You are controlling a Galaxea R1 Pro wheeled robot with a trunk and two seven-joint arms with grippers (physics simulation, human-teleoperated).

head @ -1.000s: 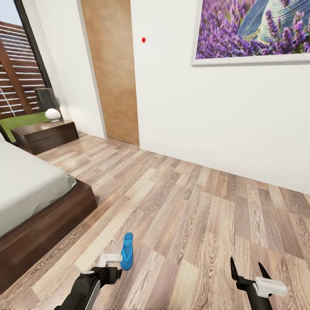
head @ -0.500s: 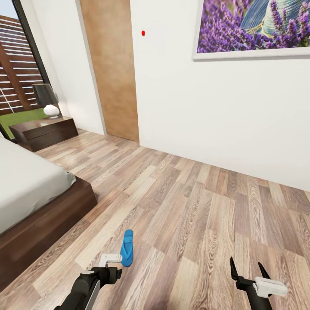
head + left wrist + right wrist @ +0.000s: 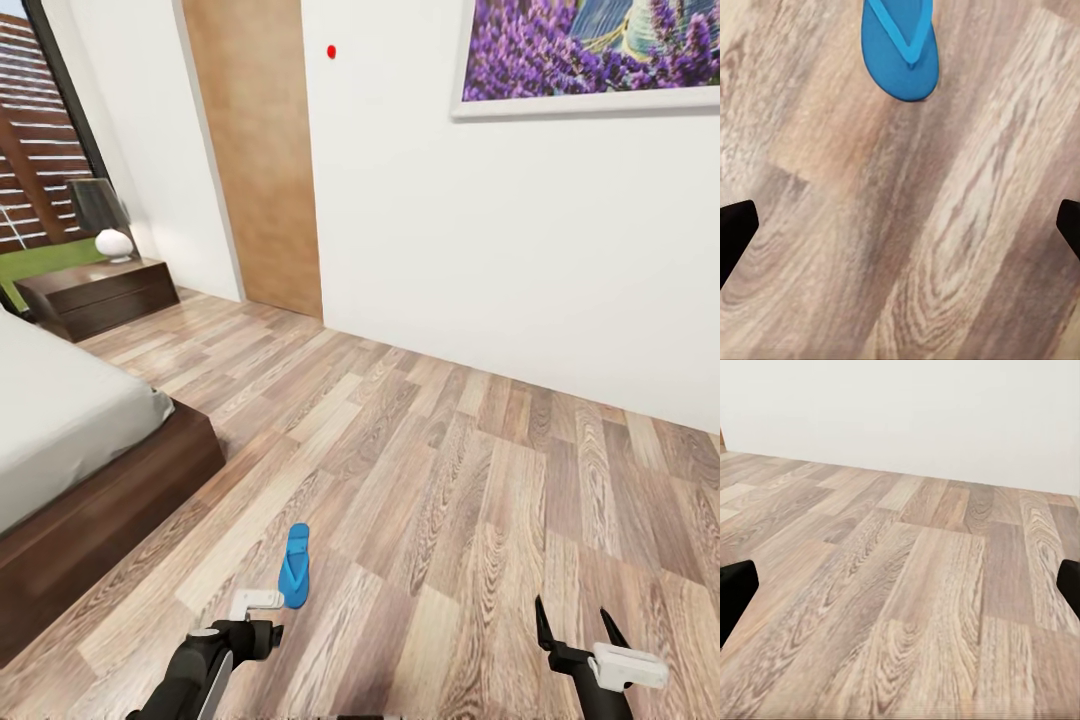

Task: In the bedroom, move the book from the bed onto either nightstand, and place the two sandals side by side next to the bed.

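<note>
One blue sandal [image 3: 294,565] lies flat on the plank floor [image 3: 480,480], off the bed [image 3: 70,440] platform's foot corner, not yet paired. Left gripper [image 3: 262,618] hangs just short of it, fingers spread wide and empty, apparently lining up a pick; its wrist view shows the thong strap. Right gripper [image 3: 577,628] idles, fingers parted. Nightstand [image 3: 100,292] stands by the window; book unseen

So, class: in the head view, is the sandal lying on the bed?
No, the sandal lies on the wood floor, apart from the bed.
</note>
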